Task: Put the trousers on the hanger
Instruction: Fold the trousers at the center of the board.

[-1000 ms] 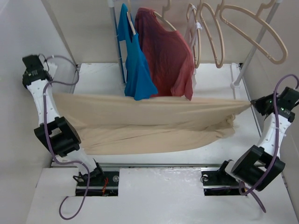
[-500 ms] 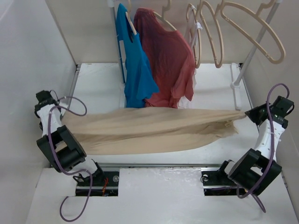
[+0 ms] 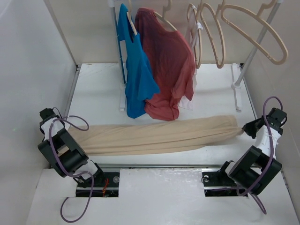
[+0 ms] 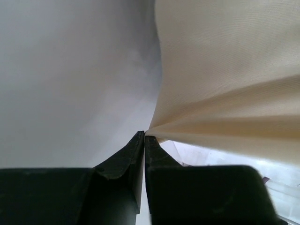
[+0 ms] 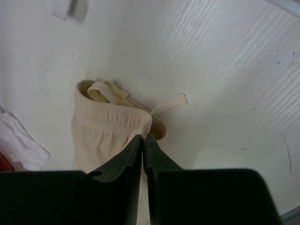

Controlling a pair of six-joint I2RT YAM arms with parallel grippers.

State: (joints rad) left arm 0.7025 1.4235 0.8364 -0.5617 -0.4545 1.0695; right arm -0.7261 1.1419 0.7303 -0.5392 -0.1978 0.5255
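Top external view, I saw the long wrinkled beige-cream cloth trousers (image 3: 159, 136) lying stretched across the white table (image 3: 98, 93) between both arms, left gripper (image 4: 144, 133) clamped tight on one end, right gripper (image 5: 143, 136) jaws a sliver apart at the waistband, grip there I couldn't tell.

No readable text, label, brand, number or sign shows in any view
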